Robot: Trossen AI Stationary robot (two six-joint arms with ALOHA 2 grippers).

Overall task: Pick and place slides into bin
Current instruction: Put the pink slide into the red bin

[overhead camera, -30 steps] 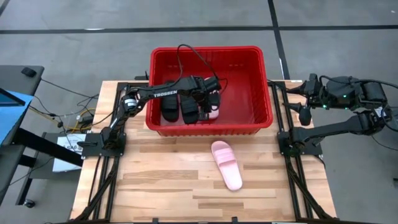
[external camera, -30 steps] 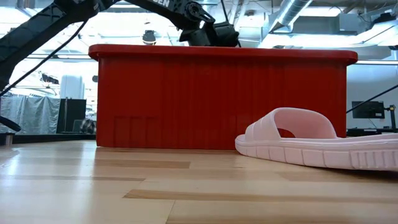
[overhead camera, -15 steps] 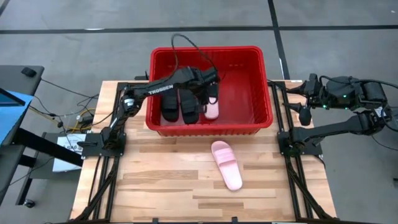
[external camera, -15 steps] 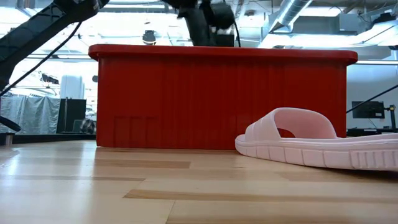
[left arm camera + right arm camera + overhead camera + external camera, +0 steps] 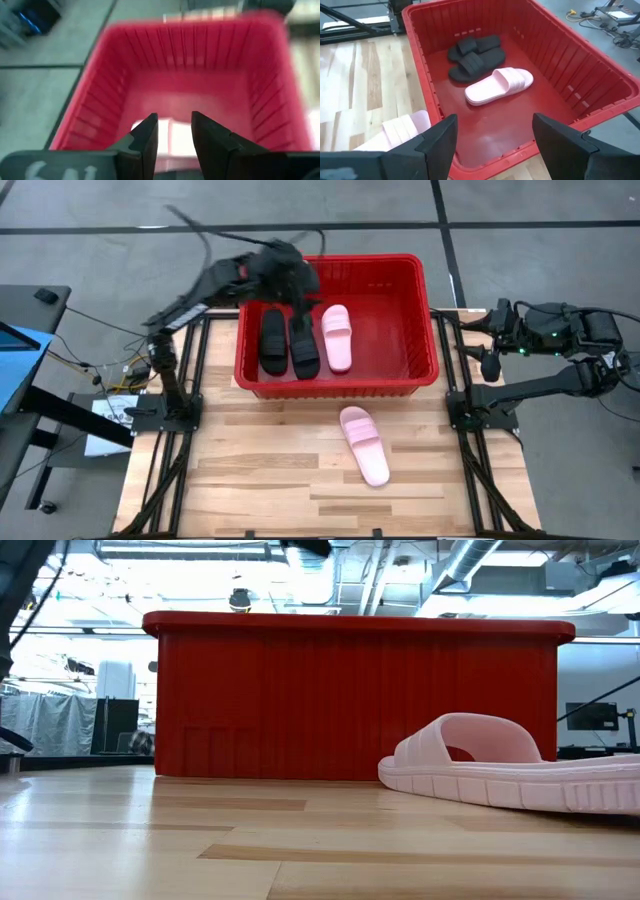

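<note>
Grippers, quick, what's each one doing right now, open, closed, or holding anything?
Left gripper: open, holding nothing, above the bin.
Right gripper: open, holding nothing, parked off the table's right side.

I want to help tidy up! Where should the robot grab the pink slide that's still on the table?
Probably across its wide strap, coming straight down from above. The pink slide lies flat, sole down, on the table in front of the bin, and the strap arches up, giving the fingers something to close on. The right gripper waits at the table's edge, open.
</note>
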